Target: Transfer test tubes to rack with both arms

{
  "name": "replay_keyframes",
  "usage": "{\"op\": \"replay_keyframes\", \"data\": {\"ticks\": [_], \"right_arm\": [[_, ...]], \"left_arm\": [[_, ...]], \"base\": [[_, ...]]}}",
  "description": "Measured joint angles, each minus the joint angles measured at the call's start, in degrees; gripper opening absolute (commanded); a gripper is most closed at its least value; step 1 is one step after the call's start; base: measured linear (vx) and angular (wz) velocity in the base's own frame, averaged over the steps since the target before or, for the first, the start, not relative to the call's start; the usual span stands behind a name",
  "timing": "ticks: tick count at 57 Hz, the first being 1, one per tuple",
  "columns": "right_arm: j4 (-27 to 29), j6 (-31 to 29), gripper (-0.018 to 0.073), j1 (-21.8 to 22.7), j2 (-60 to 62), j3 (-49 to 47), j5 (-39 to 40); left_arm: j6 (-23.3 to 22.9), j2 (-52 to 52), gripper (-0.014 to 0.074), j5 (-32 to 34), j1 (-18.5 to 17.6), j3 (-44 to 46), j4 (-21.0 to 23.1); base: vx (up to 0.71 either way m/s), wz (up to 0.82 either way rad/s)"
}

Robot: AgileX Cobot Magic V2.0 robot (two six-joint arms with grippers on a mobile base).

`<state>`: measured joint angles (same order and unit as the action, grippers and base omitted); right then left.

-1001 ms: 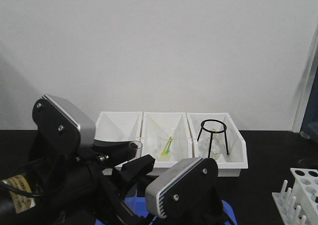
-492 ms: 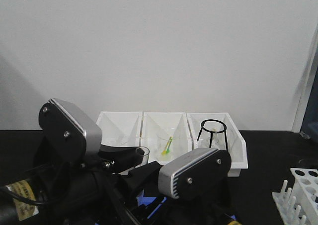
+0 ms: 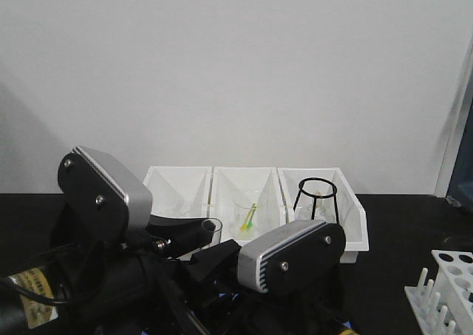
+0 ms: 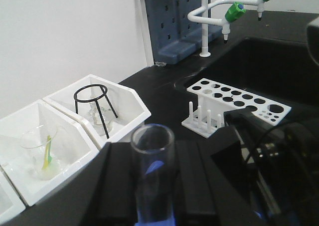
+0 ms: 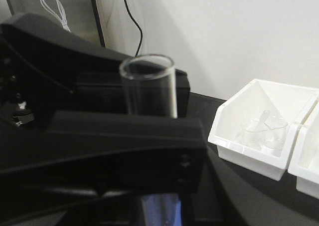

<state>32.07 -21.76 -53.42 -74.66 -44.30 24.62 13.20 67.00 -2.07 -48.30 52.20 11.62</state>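
My left gripper (image 4: 153, 158) is shut on a clear glass test tube (image 4: 152, 141) and holds it upright, open rim up, between its black fingers (image 4: 117, 181). In the front view the tube (image 3: 212, 228) stands between the left arm housing (image 3: 103, 194) and the right arm housing (image 3: 292, 255). In the right wrist view the tube (image 5: 148, 84) rises close behind a black bar (image 5: 99, 146); my right gripper's own jaws are lost in the dark there. The white rack shows at the right (image 3: 447, 279) and in the left wrist view (image 4: 234, 104), its holes bare.
Three white bins (image 3: 177, 181) stand at the back against the wall. One holds a beaker with a yellow-green item (image 3: 247, 213), another a black wire tripod (image 3: 316, 202). Green-capped taps (image 4: 234, 9) and a sink lie beyond the rack.
Both arm housings have shifted right since one second ago, and the tube moved right with the left gripper. Almost nothing has moved in the last half second.
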Motion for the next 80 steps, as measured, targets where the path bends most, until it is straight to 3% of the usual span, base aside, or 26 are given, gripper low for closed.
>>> {"op": "replay_keyframes", "data": {"ticks": [5, 23, 45, 51, 80], "right_arm": [[0.00, 0.00, -0.0014, -0.01, 0.00, 0.00, 0.05], [0.00, -0.09, -0.0010, -0.01, 0.00, 0.00, 0.05], [0.00, -0.17, -0.0010, -0.01, 0.00, 0.00, 0.05], [0.06, -0.22, -0.0010, -0.01, 0.00, 0.00, 0.10], [0.61, -1.41, -0.0011, -0.01, 0.00, 0.00, 0.32]], "left_arm": [[0.00, 0.00, -0.0022, 0.00, 0.00, 0.00, 0.00], [0.00, 0.00, 0.0007, 0.00, 0.00, 0.00, 0.00], [0.21, 0.00, 0.0314, -0.05, 0.00, 0.00, -0.20], [0.21, 0.00, 0.0360, -0.05, 0.00, 0.00, -0.20], [0.75, -3.99, 0.0366, 2.76, 0.00, 6.24, -0.84]], "base": [[0.00, 0.00], [0.00, 0.00], [0.00, 0.00], [0.00, 0.00], [0.00, 0.00]]}}
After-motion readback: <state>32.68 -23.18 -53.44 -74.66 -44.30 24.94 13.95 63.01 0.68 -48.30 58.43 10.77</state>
